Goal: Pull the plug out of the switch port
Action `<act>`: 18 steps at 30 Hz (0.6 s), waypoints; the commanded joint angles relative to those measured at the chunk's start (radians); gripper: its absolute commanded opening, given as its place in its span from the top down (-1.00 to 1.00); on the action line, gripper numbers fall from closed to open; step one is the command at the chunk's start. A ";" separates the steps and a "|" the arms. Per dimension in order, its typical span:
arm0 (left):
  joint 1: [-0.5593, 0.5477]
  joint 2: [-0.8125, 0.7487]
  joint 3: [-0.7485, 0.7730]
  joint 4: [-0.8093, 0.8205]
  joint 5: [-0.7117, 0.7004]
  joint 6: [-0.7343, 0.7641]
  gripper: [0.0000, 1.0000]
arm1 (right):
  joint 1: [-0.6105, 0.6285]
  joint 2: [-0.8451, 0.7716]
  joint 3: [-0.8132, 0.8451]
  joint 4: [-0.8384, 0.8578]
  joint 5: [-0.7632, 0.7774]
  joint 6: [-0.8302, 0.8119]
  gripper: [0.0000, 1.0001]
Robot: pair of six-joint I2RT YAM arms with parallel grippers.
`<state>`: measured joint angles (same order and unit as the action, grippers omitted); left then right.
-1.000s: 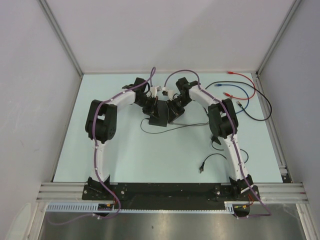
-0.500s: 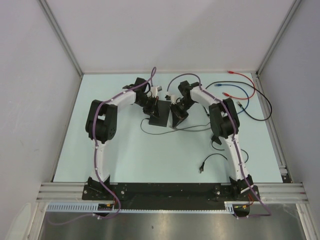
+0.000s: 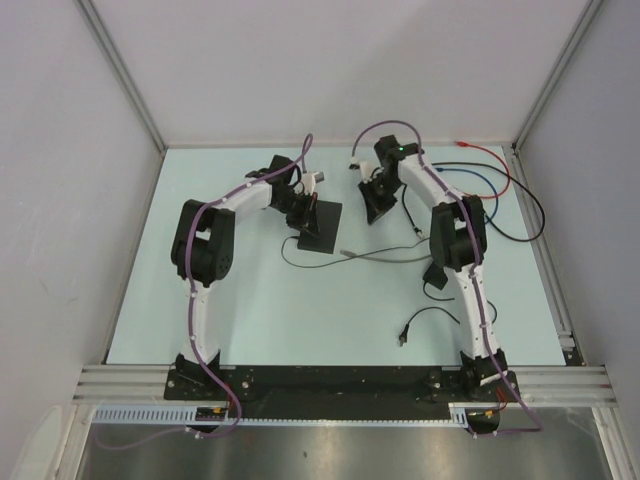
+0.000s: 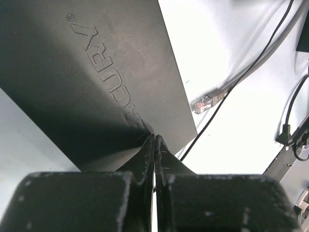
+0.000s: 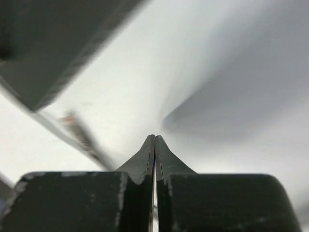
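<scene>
The pale green desk [image 3: 250, 310] carries the black switch [image 3: 318, 228] just toward 11 o'clock from its middle. The plug [image 3: 345, 252] lies loose at the switch's 5 o'clock, and its grey cable [image 3: 395, 255] trails toward 3 o'clock. A red cable [image 3: 492, 158], a blue cable [image 3: 478, 180] and a black cable [image 3: 535, 215] loop at 2 o'clock. A short black lead [image 3: 418, 320] lies at 5 o'clock.

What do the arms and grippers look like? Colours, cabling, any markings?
On the left arm and right arm: white links, black joint housings, a purple cable along each. A green light is lit near the right wrist. The left gripper and right gripper: matte black, tapered fingers, scuffed housing edges.
</scene>
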<state>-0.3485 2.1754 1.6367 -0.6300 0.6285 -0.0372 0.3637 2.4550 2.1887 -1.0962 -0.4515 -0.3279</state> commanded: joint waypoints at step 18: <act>-0.009 0.009 0.018 -0.025 -0.075 0.007 0.96 | -0.118 -0.511 -0.633 0.154 -0.075 -0.578 0.11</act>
<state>-0.3496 2.1754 1.6402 -0.6331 0.6258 -0.0376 0.2150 2.0903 1.6585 -1.0042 -0.4877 -0.7074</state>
